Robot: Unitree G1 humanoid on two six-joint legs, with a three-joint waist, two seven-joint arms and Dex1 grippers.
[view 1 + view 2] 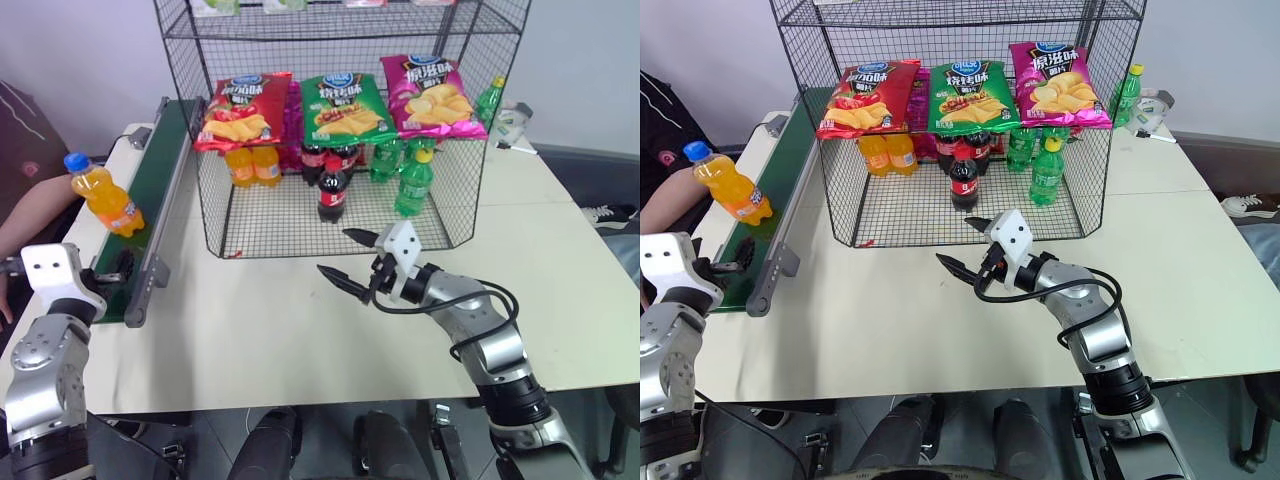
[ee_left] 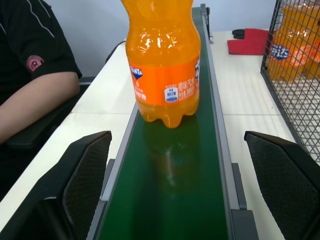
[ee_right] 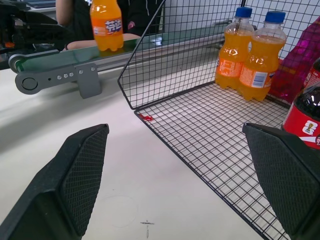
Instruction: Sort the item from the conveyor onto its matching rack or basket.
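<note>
One white table (image 1: 300, 340) carries everything, and on it stands one tall black wire rack (image 1: 450, 200) at the far middle, with three chip bags hung across its front: one red (image 1: 243, 110) on the left, one green (image 1: 343, 105) in the middle, one pink (image 1: 435, 95) on the right. One dark-green conveyor (image 1: 160, 180) runs near to far along the left side of the table, just left of the rack. Inside the rack I count two orange soda bottles (image 3: 250, 55) at the left, at least two cola bottles (image 1: 333, 188) in the middle and several green bottles (image 1: 413, 182) at the right, some hidden behind the bags. One more orange soda bottle (image 1: 105, 195) with a blue cap stands on the belt toward its near end, long axis roughly upright, cap up and leaning a little to the left. One person's forearm (image 1: 35, 215) lies left of the belt. Two grippers show: the left gripper (image 2: 180, 175) sits at the near end of the belt, jaws spread wide with the bottle beyond them and untouched; the right gripper (image 1: 352, 257) hovers over the table just near of the rack, jaws spread and empty.
</note>
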